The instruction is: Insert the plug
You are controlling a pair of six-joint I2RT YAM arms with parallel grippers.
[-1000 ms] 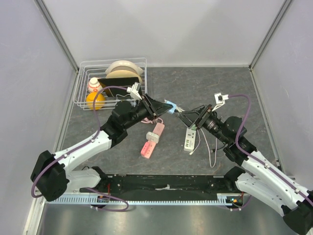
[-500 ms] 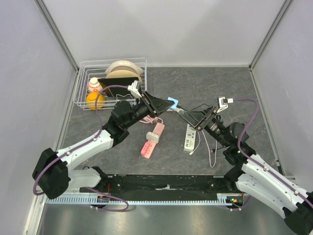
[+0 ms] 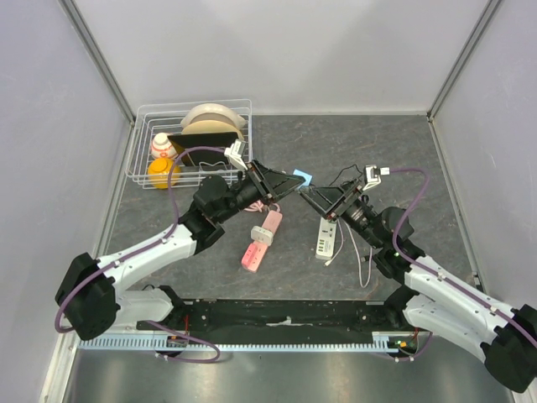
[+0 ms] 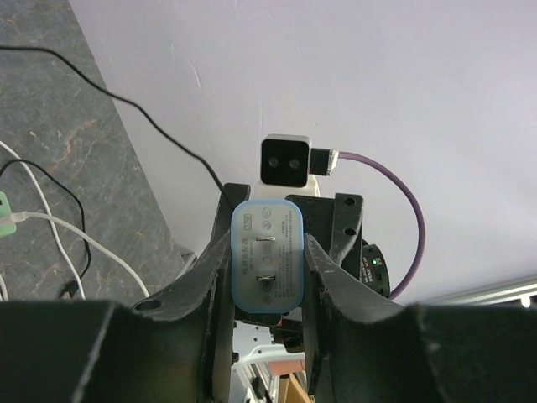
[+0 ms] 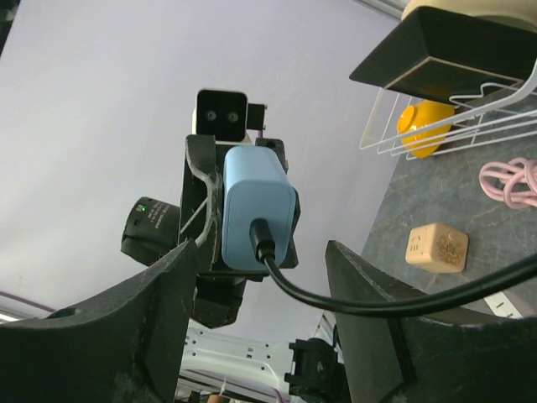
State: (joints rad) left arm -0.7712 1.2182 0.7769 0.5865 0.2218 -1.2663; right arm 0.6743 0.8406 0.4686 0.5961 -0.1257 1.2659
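Note:
A light-blue plug (image 3: 297, 178) is in the air above the table, shut between the fingers of my left gripper (image 3: 289, 183). In the left wrist view the plug (image 4: 268, 277) shows its two prongs, with my left gripper (image 4: 268, 252) clamped on its sides. My right gripper (image 3: 309, 195) faces it, open. In the right wrist view the plug's back (image 5: 252, 189) lies just beyond my right gripper (image 5: 264, 260), and its black cable (image 5: 377, 298) runs between the open fingers. A pink power strip (image 3: 259, 242) and a white power strip (image 3: 326, 238) lie on the table below.
A wire basket (image 3: 138, 143) with plates, an orange ball and a bottle stands at the back left. White and black cables (image 3: 362, 252) trail beside the white strip. A beige socket block (image 5: 436, 248) and a pink cable coil (image 5: 512, 180) lie on the table.
My right gripper has barely moved; it is closing by the plug, on the cable side. My left gripper has shifted the plug slightly to the right.

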